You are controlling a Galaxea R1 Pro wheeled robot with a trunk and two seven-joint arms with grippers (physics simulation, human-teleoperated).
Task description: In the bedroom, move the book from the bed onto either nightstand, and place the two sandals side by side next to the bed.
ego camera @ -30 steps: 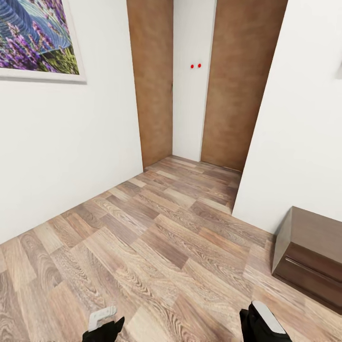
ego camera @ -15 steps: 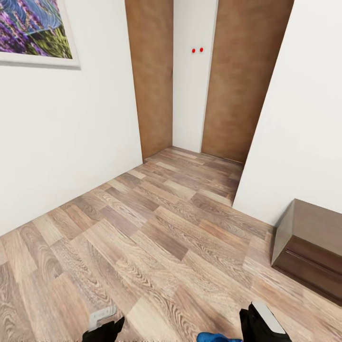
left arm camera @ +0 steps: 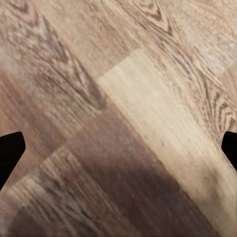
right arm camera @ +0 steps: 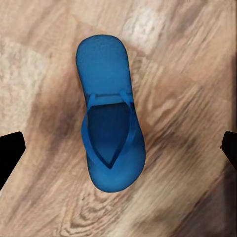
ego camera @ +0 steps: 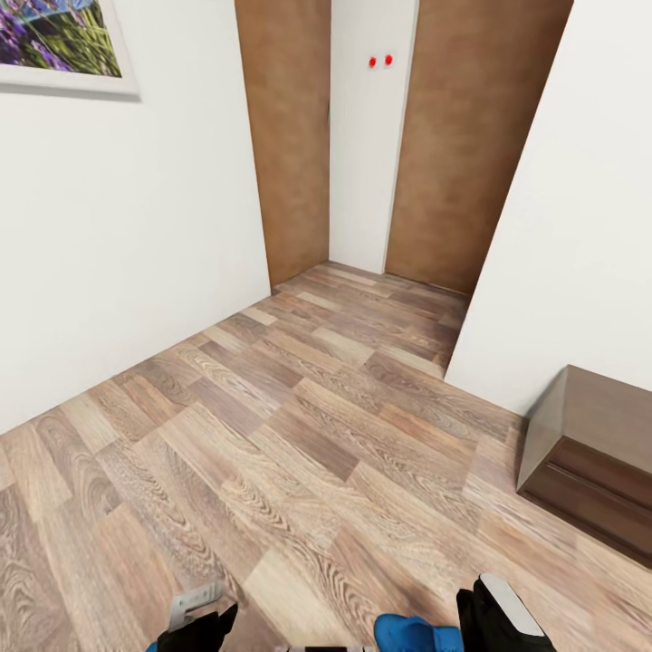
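Note:
One bright blue sandal (right arm camera: 106, 64) lies flat on the wood-plank floor, straps up, directly below my right gripper (right arm camera: 118, 148), whose dark fingertips (right arm camera: 10, 153) stand wide apart on either side of it without touching it. In the head view this sandal (ego camera: 412, 634) peeks in at the bottom edge, just left of the right gripper (ego camera: 498, 616). A sliver of blue (ego camera: 152, 647) shows beside my left gripper (ego camera: 195, 620). The left gripper (left arm camera: 118, 148) is open over bare floor. The book and the bed are out of view.
A dark brown wooden cabinet (ego camera: 589, 453) with a drawer seam stands against the white wall at the right, cut by the frame; I cannot tell if it is a nightstand. Two brown doors (ego camera: 290, 136) close off a narrow recess ahead. A framed picture (ego camera: 54, 45) hangs left.
The whole head view has tilted down: the doors, picture and cabinet slid upward in the frame, and the blue sandal came into view at the bottom edge. Both grippers hold the same place.

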